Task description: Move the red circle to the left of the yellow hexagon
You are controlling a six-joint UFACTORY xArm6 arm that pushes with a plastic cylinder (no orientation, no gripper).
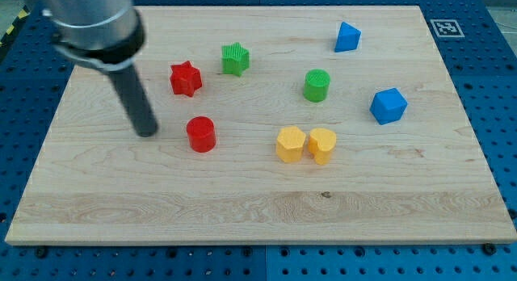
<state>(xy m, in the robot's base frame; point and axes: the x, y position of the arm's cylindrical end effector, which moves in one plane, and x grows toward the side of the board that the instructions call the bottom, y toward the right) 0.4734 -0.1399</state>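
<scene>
Here the red circle (201,134) sits just right of my tip (147,133), the bare-rod end effector, untouched.

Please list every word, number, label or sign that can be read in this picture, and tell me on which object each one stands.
No readable words or numbers appear anywhere.
One sign only: a black-and-white square marker, a coded pattern without letters, on the blue perforated base just beyond the wooden board at the view's top right.
The coloured blocks and the dark rod carry no visible print.
</scene>
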